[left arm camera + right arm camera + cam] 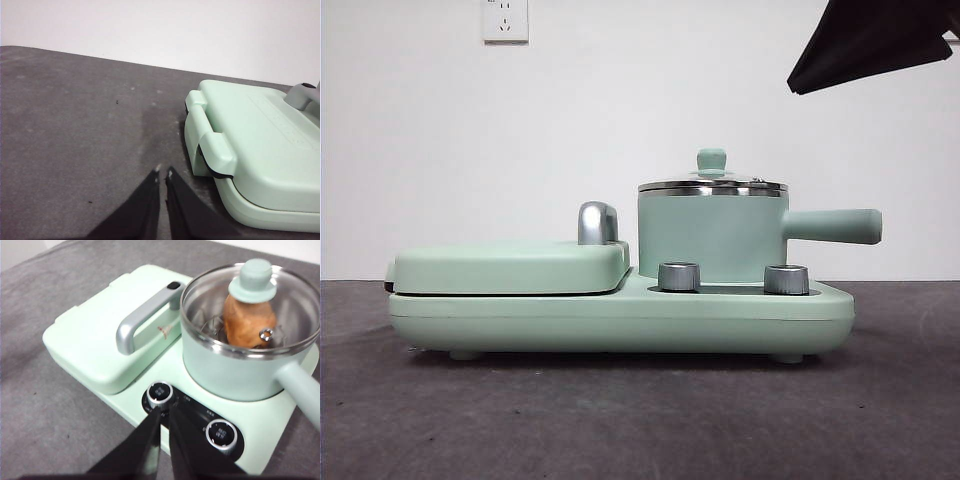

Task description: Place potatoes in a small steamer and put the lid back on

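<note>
A bare test setup, not a kitchen: plain white wall (620, 120), wall socket (505, 20), grey cloth-covered surface (620, 420).

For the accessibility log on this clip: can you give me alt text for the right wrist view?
A mint-green small steamer sits on a cooker base with its glass lid on and an orange-brown potato visible inside. The right hand, jaws nearly together and holding nothing, hovers near the two dials, beside the closed griddle cover and its silver handle.
</note>
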Controlling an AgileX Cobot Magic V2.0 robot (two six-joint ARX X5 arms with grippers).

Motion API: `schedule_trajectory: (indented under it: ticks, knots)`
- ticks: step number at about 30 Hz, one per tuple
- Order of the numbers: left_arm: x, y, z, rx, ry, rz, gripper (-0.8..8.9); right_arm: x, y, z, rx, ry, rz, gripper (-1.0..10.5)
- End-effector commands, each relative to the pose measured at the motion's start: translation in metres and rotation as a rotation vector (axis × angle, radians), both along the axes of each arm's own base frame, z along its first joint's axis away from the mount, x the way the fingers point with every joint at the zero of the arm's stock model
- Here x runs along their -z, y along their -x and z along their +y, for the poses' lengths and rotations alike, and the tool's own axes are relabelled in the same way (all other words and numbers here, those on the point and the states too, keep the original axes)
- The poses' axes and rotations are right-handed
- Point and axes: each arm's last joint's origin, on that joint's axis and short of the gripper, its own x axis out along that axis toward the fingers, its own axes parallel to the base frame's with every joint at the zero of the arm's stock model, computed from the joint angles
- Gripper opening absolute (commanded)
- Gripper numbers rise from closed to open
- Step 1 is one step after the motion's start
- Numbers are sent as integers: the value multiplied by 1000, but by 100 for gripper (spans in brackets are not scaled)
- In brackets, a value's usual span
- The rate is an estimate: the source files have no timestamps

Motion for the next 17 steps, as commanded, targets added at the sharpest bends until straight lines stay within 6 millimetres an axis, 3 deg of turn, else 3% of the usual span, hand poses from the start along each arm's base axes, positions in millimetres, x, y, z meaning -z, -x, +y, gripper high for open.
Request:
schedule_trajectory:
  ticks: [1,6,10,13,17]
  knots:
    - [6,-1,0,2,3,8,19,-8,-1,2,-4,-25,-29,25]
    - [6,-1,0,2,3,8,19,-9,-2,2,3,-19,-58,21]
    - [6,-1,0,2,3,8,19,-9,-1,-9,115,104,-173,19]
    - [6,-1,0,2,3,8,19,7,12,-28,205,141,-214,19]
    - [6,-1,0,2,3,8,19,49,37,-58,340,134,-283,19]
